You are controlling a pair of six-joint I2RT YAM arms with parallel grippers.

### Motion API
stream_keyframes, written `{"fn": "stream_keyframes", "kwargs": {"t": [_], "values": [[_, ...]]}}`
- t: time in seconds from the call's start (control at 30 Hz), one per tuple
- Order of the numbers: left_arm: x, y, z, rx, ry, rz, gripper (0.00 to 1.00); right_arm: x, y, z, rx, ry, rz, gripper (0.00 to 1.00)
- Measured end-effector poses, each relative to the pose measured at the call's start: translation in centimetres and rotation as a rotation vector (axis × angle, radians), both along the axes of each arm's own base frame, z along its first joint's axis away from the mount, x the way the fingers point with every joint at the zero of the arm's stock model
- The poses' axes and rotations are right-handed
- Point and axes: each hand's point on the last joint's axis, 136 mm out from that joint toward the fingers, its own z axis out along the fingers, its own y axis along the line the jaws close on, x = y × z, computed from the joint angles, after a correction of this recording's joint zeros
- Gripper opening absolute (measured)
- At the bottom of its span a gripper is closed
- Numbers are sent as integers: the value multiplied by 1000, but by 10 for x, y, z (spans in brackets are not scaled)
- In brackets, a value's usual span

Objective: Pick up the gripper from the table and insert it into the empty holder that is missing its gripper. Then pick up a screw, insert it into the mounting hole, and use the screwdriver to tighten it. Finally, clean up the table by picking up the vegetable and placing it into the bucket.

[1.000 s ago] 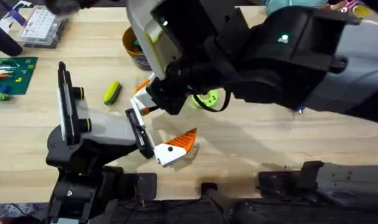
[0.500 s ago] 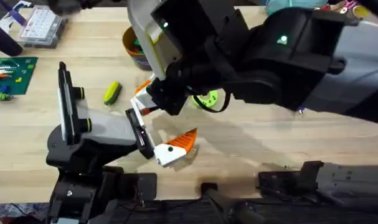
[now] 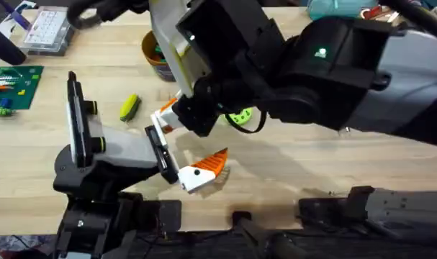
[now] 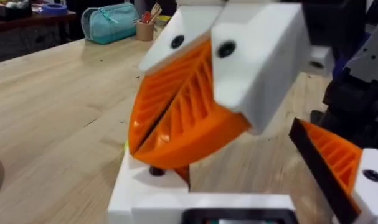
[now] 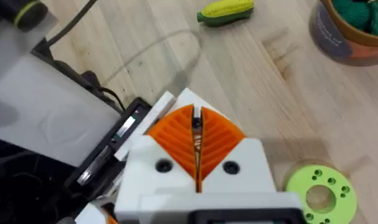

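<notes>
I see the right gripper [image 5: 197,146] with fingers clamped together at the screw hole of the gripper [image 3: 164,114] in the holder [image 3: 110,147]. Left fingers: wide open. The wooden table [image 3: 312,162] carries the vegetable [image 3: 129,106] and the bucket [image 3: 155,57].

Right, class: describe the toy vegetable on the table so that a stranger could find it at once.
Start at the big grey-white holder on the left of the wooden table. Just beyond it, short of the orange bucket, lies the vegetable. It is small and oblong, yellow with a dark green end, unlike the flat lime-green ring.
</notes>
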Motion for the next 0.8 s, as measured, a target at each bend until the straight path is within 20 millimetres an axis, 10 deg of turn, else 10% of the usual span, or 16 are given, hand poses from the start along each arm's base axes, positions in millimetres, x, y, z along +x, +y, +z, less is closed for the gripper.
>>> {"fn": "stream_keyframes", "kwargs": {"t": [0.33, 0.4, 0.8], "values": [[0, 0, 0, 0, 0, 0, 985, 1, 0, 0, 3, 4, -10, 684], [1, 0, 0, 0, 0, 4, 985, 8, -5, -1, -6, -1, -39, 972], [1, 1, 0, -1, 3, 6, 985, 10, -6, -1, -8, -4, -45, 995]]}}
